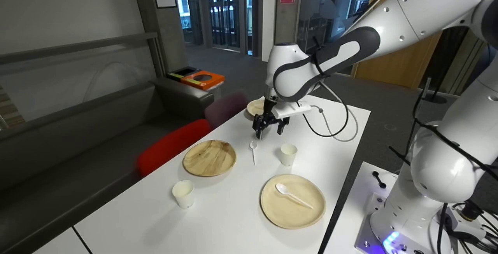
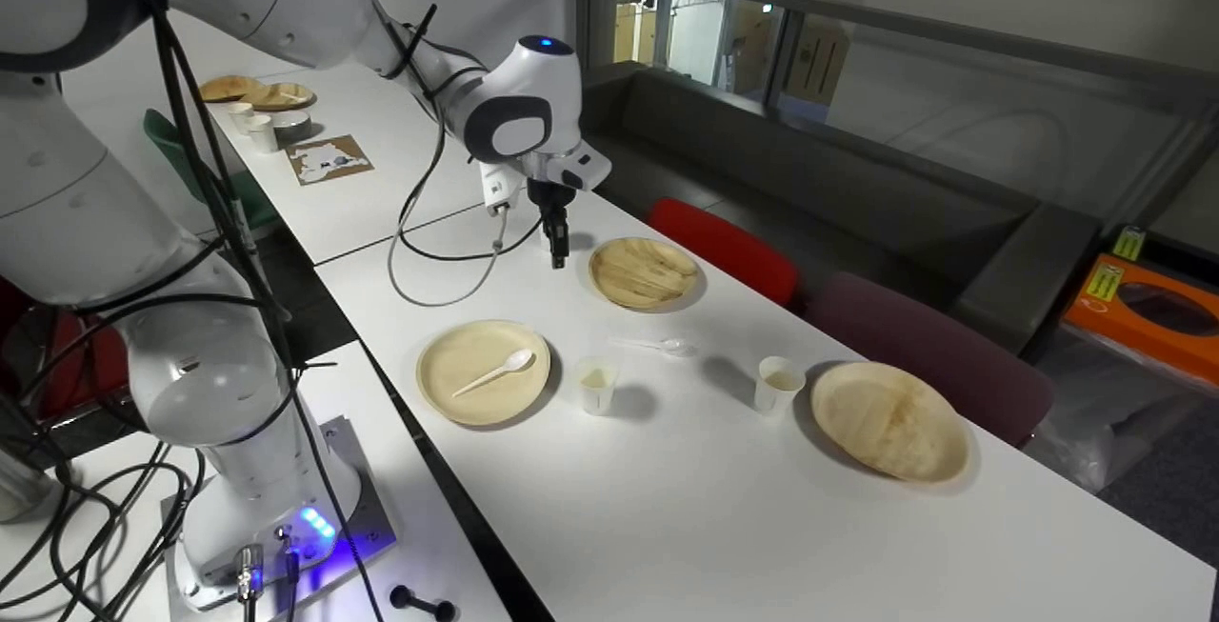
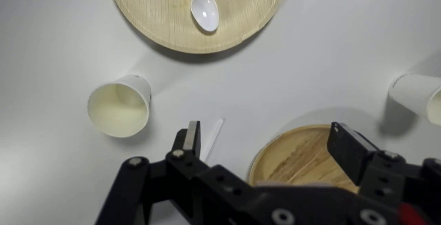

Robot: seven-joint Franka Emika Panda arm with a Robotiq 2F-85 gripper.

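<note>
Looking past the gripper [image 3: 264, 128], we see its jaws wide apart, holding nothing; below, a loose white spoon [image 3: 213, 139] lies on the table [image 3: 310, 63] between a streaked wooden plate [image 3: 296, 156] and a cup [image 3: 117, 111], with a pale plate [image 3: 155, 21] bearing another spoon [image 3: 206, 11] beyond.

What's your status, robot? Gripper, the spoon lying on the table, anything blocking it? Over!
Gripper open, empty, hovering. Spoon lying untouched on the table. Wooden plate and cup either side, maybe a tight squeeze.

Arm [image 1: 432, 9] is wht w/ dk-grey bands [image 1: 371, 40], blk cables [image 2: 165, 36] & blk gripper [image 1: 270, 132].
</note>
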